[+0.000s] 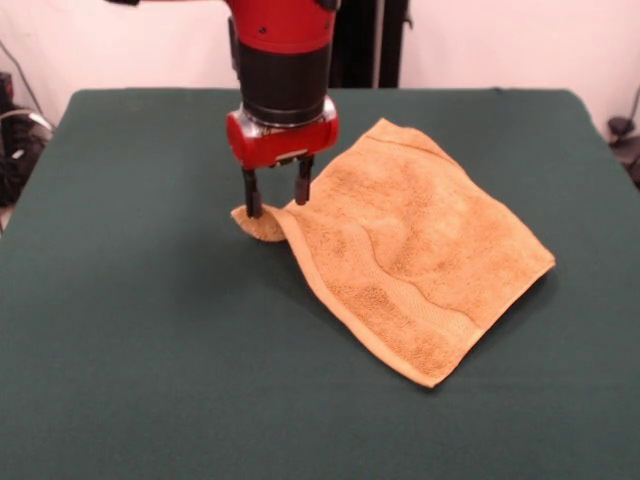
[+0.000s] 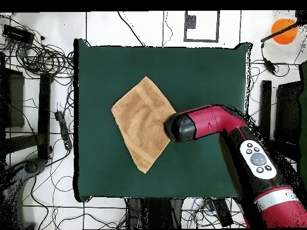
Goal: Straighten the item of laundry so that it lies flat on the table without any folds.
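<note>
Near the middle of the dark green desk (image 1: 130, 330), slightly toward three o'clock in the front view, lies the mustard terry-cloth towel (image 1: 420, 260). It sits turned like a diamond, mostly spread out, with a woven band stripe running along its six o'clock side. Its corner at nine o'clock is not flat: that corner is curled under itself into a small rounded fold resting on the desk, and a soft ridge runs from there across the cloth.

Above that curled corner stands the red and black Sawyer arm (image 1: 283, 60), coming straight down from twelve o'clock. Its claw (image 1: 277, 195) points downward with two dark fingers (image 1: 252, 194) parted by a moderate gap. One fingertip touches the folded corner and the other meets the towel's edge just beside it, so the corner sits between them; they are open and do not pinch the cloth.

From overhead, the towel (image 2: 143, 123) lies left of the desk's centre, and the arm (image 2: 210, 123) reaches in from five o'clock, its wrist covering the towel's three o'clock corner. The desk's surface around the cloth is bare green.
</note>
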Motion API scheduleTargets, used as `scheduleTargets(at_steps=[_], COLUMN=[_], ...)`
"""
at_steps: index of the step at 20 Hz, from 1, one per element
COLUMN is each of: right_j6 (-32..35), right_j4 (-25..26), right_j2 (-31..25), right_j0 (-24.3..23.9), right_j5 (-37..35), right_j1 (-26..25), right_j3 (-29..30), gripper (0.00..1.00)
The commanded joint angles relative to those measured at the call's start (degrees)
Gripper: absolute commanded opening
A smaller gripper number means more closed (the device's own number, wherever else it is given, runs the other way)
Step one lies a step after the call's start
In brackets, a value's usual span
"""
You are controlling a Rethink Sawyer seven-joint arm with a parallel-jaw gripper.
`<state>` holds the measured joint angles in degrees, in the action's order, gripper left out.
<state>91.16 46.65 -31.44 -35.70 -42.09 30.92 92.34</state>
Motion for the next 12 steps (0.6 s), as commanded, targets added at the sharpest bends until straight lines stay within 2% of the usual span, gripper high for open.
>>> scheduleTargets(at_steps=[1, 6, 12], right_j6=[-9.56, -9.87, -9.51], right_j4=[4.59, 5.60, 5.55], right_j2=[-1.21, -1.67, -2.10], right_j0=[0.61, 0.93, 0.73], right_j5=[3.59, 2.86, 1.77], right_j1=[-5.67, -7.04, -5.97], right_j3=[-1.49, -3.29, -2.40], gripper=[1.00, 1.00, 1.00])
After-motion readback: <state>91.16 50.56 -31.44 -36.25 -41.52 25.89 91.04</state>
